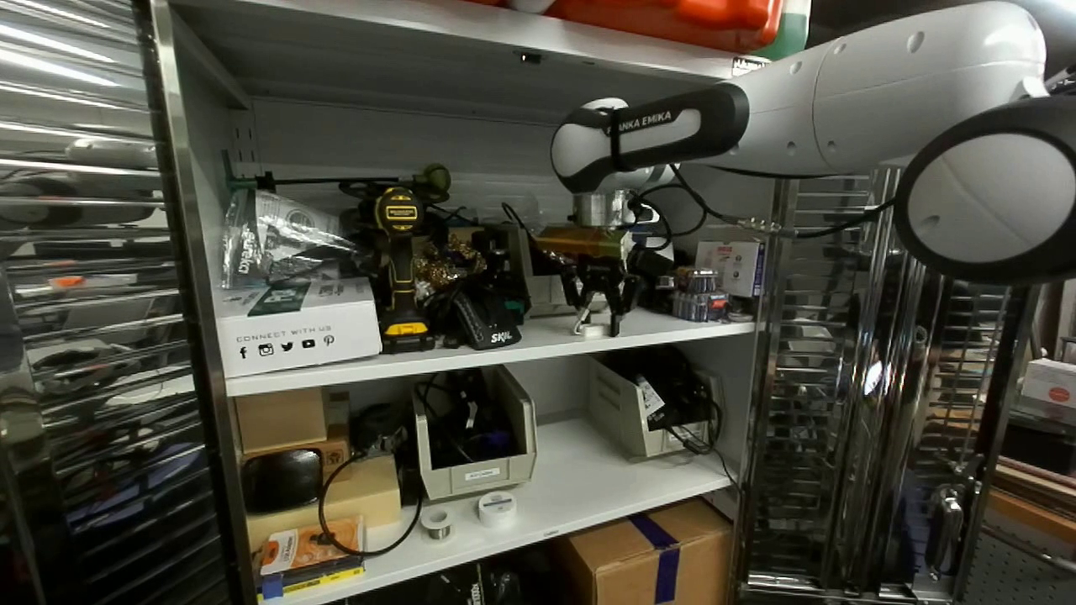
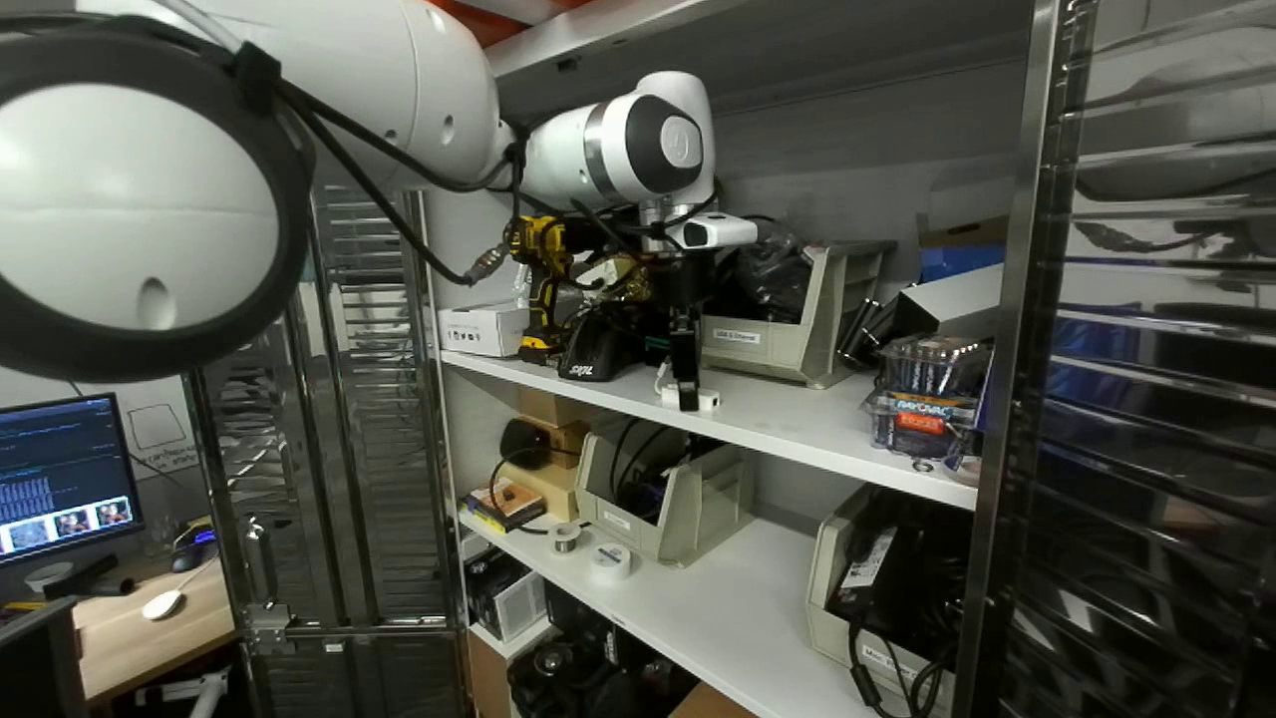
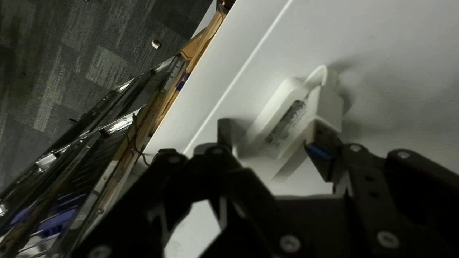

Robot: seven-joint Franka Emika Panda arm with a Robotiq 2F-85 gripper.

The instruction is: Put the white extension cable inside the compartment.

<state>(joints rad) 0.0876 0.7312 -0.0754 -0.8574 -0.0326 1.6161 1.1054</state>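
Note:
The white extension cable (image 1: 595, 331) lies on the white shelf floor of the upper bay, near its front edge. It also shows in an exterior view (image 2: 706, 400) and, bundled, in the wrist view (image 3: 325, 104). My gripper (image 1: 598, 316) points down over the cable, fingertips low near the shelf; it shows side-on in an exterior view (image 2: 685, 397). In the wrist view the gripper (image 3: 276, 141) has its fingers wide apart, one on each side of the cable. The left finger looks apart from it; contact at the right finger is unclear.
The same bay holds a yellow drill (image 1: 398, 260), a SKIL tool base (image 1: 487, 315), a white box (image 1: 298, 323), a grey bin (image 2: 763, 344) behind the gripper, and battery packs (image 2: 927, 394). The bay below holds grey bins (image 1: 479, 470) and cardboard boxes (image 1: 282, 416).

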